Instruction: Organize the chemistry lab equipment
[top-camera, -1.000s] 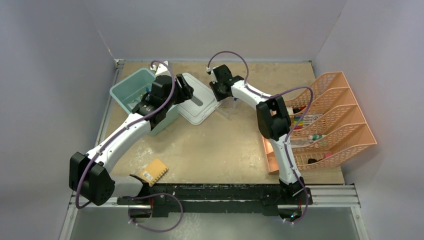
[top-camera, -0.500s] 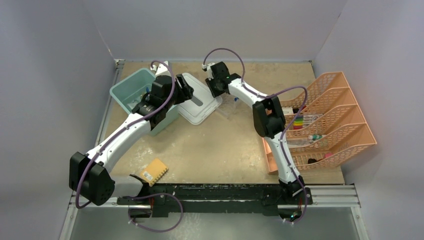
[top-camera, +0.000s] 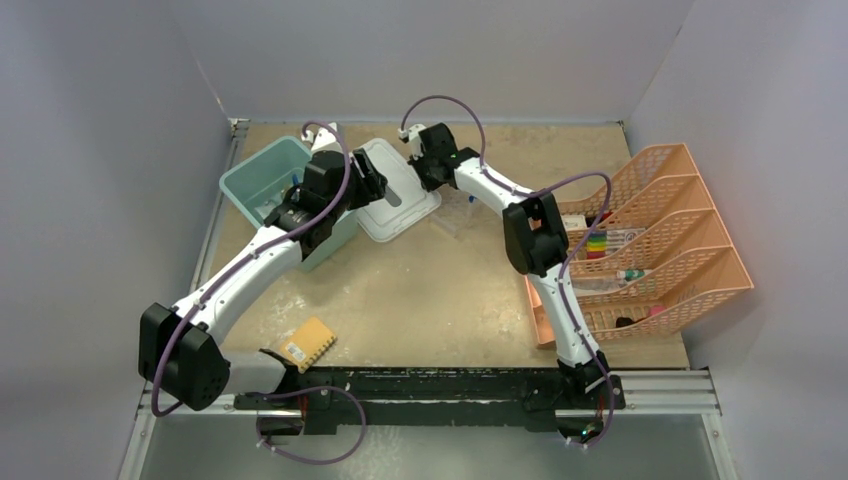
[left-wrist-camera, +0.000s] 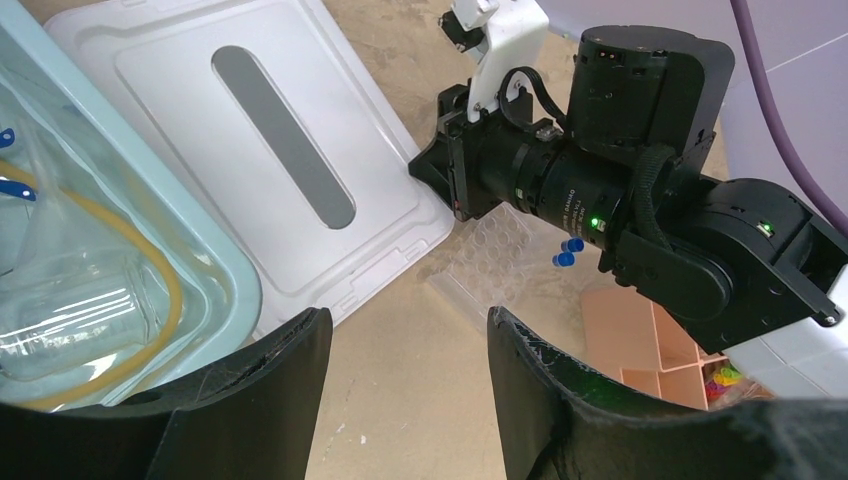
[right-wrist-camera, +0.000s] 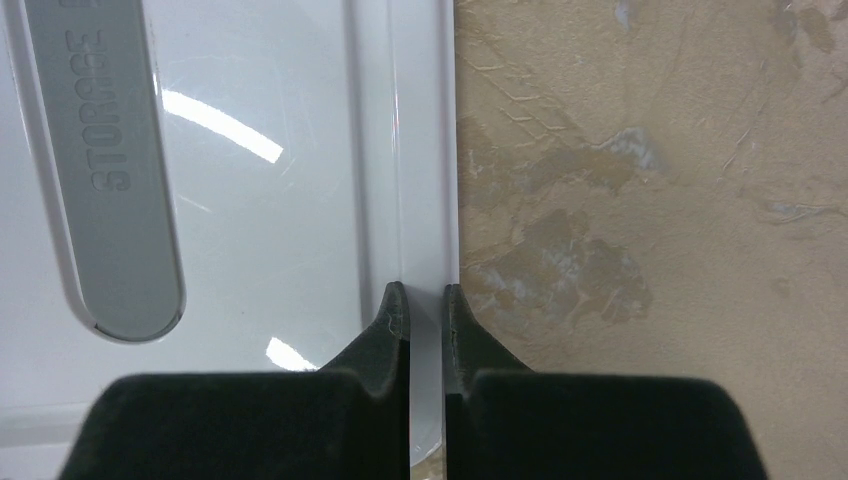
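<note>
The right tool (right-wrist-camera: 427, 305) pinched the white lid (right-wrist-camera: 260, 200) by its rim, upper centre; the left tool (left-wrist-camera: 408, 322) hung open. Tan tubing (left-wrist-camera: 170, 275) lay in the teal bin (left-wrist-camera: 235, 285), left. Lid-handling seemed in hand; next, probably, lifting it clear.

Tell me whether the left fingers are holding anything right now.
No: the left fingers are spread wide apart, with only bare table showing between them.

The lid (right-wrist-camera: 280, 200) is glossy plastic, the tube rack (left-wrist-camera: 490, 265) clear plastic, tabletop (right-wrist-camera: 650, 200) scuffed matt.
</note>
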